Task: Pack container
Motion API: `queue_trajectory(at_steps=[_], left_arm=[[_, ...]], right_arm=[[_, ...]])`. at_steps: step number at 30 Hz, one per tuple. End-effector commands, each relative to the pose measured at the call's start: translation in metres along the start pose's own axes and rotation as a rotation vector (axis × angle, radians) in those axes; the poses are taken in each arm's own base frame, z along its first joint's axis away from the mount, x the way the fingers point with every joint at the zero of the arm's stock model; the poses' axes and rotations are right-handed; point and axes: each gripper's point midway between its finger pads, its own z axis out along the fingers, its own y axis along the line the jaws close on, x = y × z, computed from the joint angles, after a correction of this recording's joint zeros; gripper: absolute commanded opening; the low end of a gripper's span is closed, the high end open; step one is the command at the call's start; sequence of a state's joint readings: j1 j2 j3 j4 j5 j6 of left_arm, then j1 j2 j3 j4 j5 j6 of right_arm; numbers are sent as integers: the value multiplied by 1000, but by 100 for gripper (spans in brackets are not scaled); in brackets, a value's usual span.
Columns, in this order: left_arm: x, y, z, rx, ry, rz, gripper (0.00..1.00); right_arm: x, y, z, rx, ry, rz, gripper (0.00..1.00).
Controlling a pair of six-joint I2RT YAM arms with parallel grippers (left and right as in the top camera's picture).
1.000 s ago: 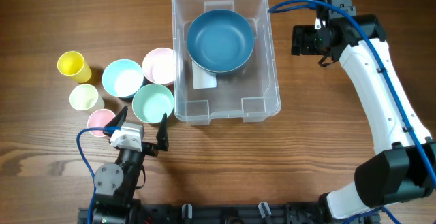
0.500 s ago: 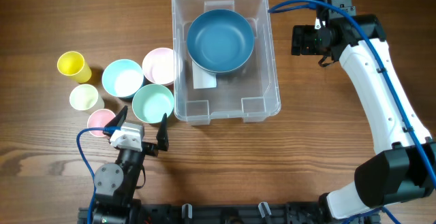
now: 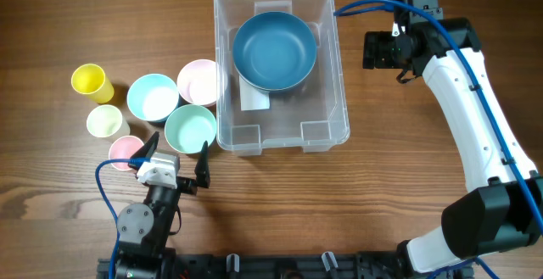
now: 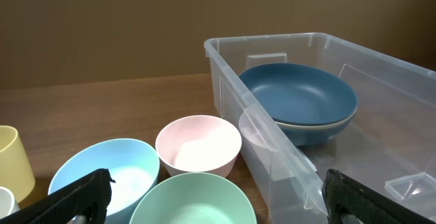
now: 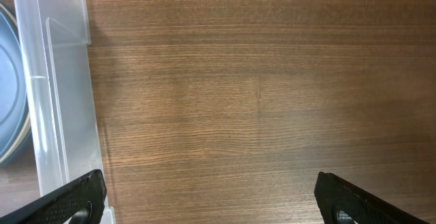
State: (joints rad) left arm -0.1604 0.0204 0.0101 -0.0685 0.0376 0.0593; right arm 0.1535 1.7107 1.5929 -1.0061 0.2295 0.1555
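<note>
The clear plastic container [image 3: 327, 135] stands at the table's middle back and holds a dark blue bowl [image 3: 274, 51] over a white label. It also shows in the left wrist view [image 4: 272, 142] and the right wrist view [image 5: 61, 122]. Left of it sit a pink bowl [image 3: 198, 81], a light blue bowl [image 3: 153, 97] and a mint green bowl [image 3: 191, 129]. My left gripper [image 3: 176, 156] is open and empty, just in front of the mint bowl [image 4: 191, 200]. My right gripper [image 3: 373, 50] is open and empty over bare table right of the container.
A yellow cup [image 3: 91, 81], a cream cup [image 3: 104, 121] and a pink cup [image 3: 125, 150] stand at the far left. Bare wood lies right of the container [image 5: 259, 101].
</note>
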Motion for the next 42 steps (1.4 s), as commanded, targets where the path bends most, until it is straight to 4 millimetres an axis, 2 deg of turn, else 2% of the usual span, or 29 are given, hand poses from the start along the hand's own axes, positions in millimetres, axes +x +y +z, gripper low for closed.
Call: queue_trajectory(at_steps=[1,3,5,8,11,12,19,22,25,29,31,35,37,42], left_arm=[[4,2,0,-10,11,7,100],[2,2,0,-8,5,7,100],[-11,-6,0,41,-47,10,100],[-25,-41,-6,241,-108,26,100],[-24,-64,-13,382,-107,33,100],[-23,-63,-13,380,-105,39,100],[-86,-58,-26,334,-373,105,100],[-105,-38,-27,231,-374,-29,100],[-118,-6,-26,69,-292,-242,100],[-139,12,-36,-55,-180,-305,100],[-161,13,-42,-68,-152,-300,100],[-188,-3,-46,16,-114,-295,100],[-193,-11,-46,65,-111,-292,100],[-185,-12,-44,64,-78,-294,100]], right_arm=[[-5,-4,-9,12,-32,1,100],[-5,-4,-9,12,-32,1,100],[-5,-4,-9,12,-32,1,100],[-5,-4,-9,12,-32,1,100],[-5,-4,-9,12,-32,1,100],[-5,-4,-9,12,-32,1,100],[-5,-4,-9,12,-32,0,100],[-5,-4,-9,12,-32,1,100],[-5,-4,-9,12,-32,1,100],[-5,-4,-9,12,-32,1,100],[-5,-4,-9,12,-32,1,100],[-5,-4,-9,12,-32,1,100],[-5,-4,-9,12,-32,1,100],[-5,-4,-9,12,-32,1,100]])
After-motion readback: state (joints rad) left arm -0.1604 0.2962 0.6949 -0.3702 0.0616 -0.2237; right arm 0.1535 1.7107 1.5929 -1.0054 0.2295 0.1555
